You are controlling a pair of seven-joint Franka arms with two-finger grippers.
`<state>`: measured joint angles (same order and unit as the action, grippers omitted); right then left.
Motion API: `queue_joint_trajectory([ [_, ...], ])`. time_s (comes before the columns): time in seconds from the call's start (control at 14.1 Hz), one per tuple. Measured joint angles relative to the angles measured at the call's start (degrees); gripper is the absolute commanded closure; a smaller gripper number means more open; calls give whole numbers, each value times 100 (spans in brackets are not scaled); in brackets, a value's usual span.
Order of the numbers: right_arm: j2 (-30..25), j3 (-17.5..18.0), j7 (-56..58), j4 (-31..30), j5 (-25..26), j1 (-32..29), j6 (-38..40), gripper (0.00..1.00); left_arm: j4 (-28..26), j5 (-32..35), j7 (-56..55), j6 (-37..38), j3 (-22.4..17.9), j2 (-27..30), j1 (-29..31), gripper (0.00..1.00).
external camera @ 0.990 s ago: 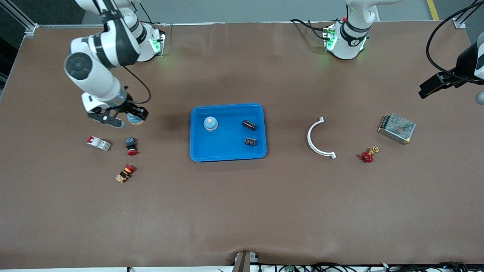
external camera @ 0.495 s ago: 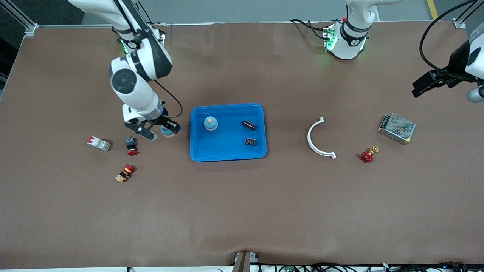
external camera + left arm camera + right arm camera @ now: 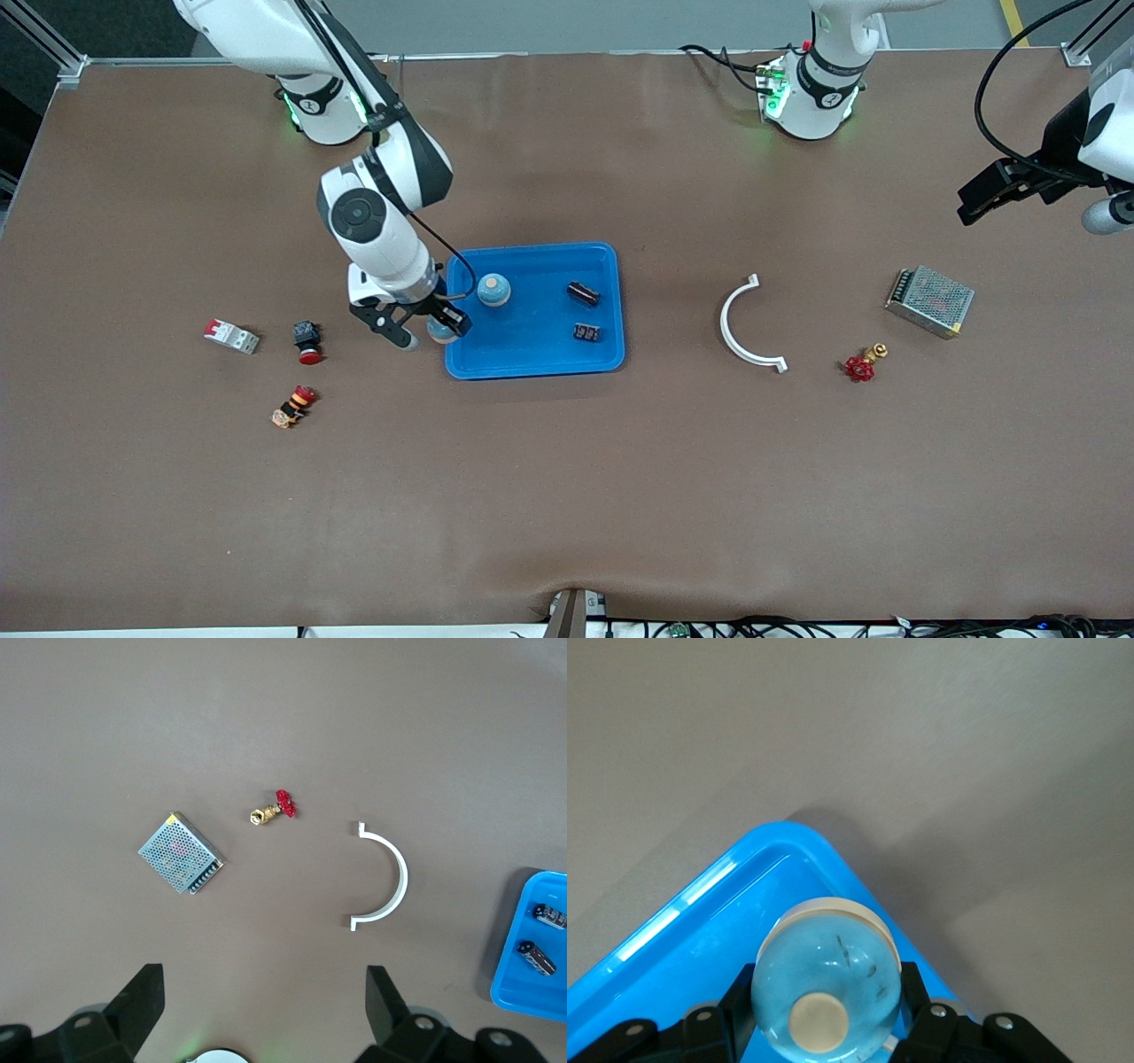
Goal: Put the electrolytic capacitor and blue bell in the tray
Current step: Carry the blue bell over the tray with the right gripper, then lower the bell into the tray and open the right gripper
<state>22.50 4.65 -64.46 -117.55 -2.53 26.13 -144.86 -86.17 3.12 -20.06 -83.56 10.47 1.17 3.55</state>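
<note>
My right gripper (image 3: 427,333) is shut on a blue bell (image 3: 441,330), a pale blue dome with a cream knob (image 3: 826,992), and holds it over the corner of the bright-blue tray (image 3: 532,350) at the right arm's end. The tray's rounded rim (image 3: 700,930) shows under the bell. In the tray sit a second blue bell (image 3: 493,289) and two dark electrolytic capacitors (image 3: 583,293) (image 3: 586,332). My left gripper (image 3: 264,1014) hangs open and empty over the table at the left arm's end (image 3: 983,199), and that arm waits.
A white curved piece (image 3: 780,363), a red-handled brass valve (image 3: 859,365) and a metal mesh box (image 3: 930,301) lie toward the left arm's end. A small breaker (image 3: 231,336) and two red push buttons (image 3: 306,341) (image 3: 294,406) lie toward the right arm's end.
My right arm has carried the blue bell from above the breaker and buttons across to the tray's corner. The left gripper has drifted slightly.
</note>
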Motion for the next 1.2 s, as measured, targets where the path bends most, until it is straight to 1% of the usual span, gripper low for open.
queue_joint_trajectory([
  [0.21, 423, -3, -317, 258, 2, 212, -207, 100, -58, 0, 0, 0, 20, 41, -6, 0],
  [0.42, 674, -6, -419, 324, 3, 295, -363, 100, -112, 0, 0, 2, 37, 82, -12, 0],
  [0.85, 874, -9, -491, 363, 4, 431, -427, 100, -287, 0, 0, 14, 38, 238, -13, 0],
  [1.2, 1118, -30, -542, 567, 6, 515, -450, 100, -364, 0, 0, 15, 38, 264, -13, 0],
])
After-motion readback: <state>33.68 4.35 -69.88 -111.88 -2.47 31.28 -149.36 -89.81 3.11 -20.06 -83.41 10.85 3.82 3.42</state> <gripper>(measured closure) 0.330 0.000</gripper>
